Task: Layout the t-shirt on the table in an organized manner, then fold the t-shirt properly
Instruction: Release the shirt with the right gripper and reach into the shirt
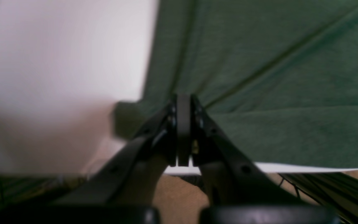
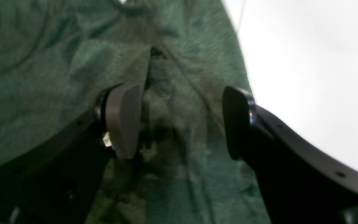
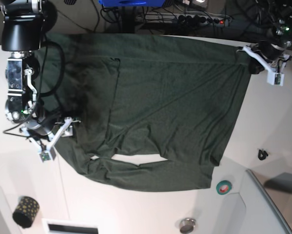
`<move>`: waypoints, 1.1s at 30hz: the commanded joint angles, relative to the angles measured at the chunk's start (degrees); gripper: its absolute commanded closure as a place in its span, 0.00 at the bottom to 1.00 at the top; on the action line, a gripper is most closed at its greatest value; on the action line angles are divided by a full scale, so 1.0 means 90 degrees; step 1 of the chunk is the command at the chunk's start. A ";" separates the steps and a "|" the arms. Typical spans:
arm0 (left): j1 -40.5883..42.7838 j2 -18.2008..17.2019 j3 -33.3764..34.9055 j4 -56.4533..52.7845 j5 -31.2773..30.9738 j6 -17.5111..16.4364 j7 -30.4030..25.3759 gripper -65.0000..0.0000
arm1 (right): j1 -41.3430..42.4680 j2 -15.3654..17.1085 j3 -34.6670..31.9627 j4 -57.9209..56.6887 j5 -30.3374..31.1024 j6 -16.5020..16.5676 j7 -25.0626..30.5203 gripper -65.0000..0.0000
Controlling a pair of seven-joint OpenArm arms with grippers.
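The dark green t-shirt lies spread over the white table, with a sleeve folded along its near edge. My left gripper is at the shirt's far right corner. In the left wrist view the left gripper is shut, and creases in the t-shirt run straight into its tip above the table. My right gripper is at the shirt's left edge. In the right wrist view the right gripper stands open over rumpled t-shirt cloth, with bare table to the right.
A teal tape roll and a small black object lie right of the shirt. A dotted black cylinder sits at the front left, a round metal piece at the front. Cables and a power strip run behind the table.
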 commanded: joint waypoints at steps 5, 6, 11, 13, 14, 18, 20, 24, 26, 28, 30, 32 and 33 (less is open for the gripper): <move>0.0279 -0.0300 -0.0245 0.0012 -0.0386 -0.0057 -0.0093 1.00 | 0.0395 -0.0229 -0.0089 -0.0209 0.0052 0.0005 0.0102 0.40; 0.0289 -0.0339 -0.0245 -0.0008 -0.0395 -0.0057 -0.0093 1.00 | 0.0493 -0.0268 -0.0080 -0.0424 0.0052 0.0005 0.0112 0.40; 0.0406 -0.0349 -0.0245 -0.0047 -0.0395 -0.0057 -0.0093 1.00 | 0.0952 -0.0317 -0.0041 -0.1157 0.0052 0.0005 0.0122 0.40; 0.0416 -0.0339 -0.0245 -0.0047 -0.0395 -0.0057 -0.0093 1.00 | 0.1011 -0.0317 -0.0041 -0.1216 0.0052 0.0005 0.0122 0.40; 0.0416 -0.0329 -0.0245 -0.0047 -0.0395 -0.0057 -0.0093 1.00 | 0.1030 -0.0307 -0.0041 -0.1216 0.0052 0.0005 0.0122 0.40; 0.0416 -0.0310 -0.0245 -0.0047 -0.0405 -0.0057 -0.0093 1.00 | 0.1030 -0.0307 -0.0050 -0.1216 0.0052 0.0005 0.0122 0.44; 0.0416 -0.0310 -0.0245 -0.0047 -0.0405 -0.0057 -0.0093 1.00 | 0.1030 -0.0317 -0.0050 -0.1216 0.0061 0.0005 0.0112 0.54; 0.0416 -0.0310 -0.0245 -0.0047 -0.0405 -0.0057 -0.0093 1.00 | 0.1050 -0.0414 -0.0041 -0.1382 0.0061 0.0005 0.0112 0.72; 0.0416 -0.0310 -0.0245 -0.0047 -0.0405 -0.0057 -0.0093 1.00 | 0.1157 -0.0434 -0.0041 -0.1645 0.0061 0.0005 0.0112 0.75; 0.0416 -0.0310 -0.0245 -0.0047 -0.0405 -0.0057 -0.0093 1.00 | 0.1216 -0.0444 -0.0041 -0.1890 0.0071 0.0005 0.0122 0.75; 0.0416 -0.0300 -0.0245 -0.0047 -0.0405 -0.0057 -0.0093 1.00 | 0.1225 -0.0483 -0.0041 -0.1929 0.0071 0.0005 0.0190 0.72; 0.0416 -0.0300 -0.0245 -0.0047 -0.0405 -0.0057 -0.0093 1.00 | 0.1186 -0.0571 -0.0041 -0.1919 0.0071 0.0005 0.0229 0.61; 0.0416 -0.0300 -0.0245 -0.0047 -0.0405 -0.0057 -0.0093 1.00 | 0.1177 -0.0571 -0.0041 -0.1919 0.0071 0.0005 0.0229 0.54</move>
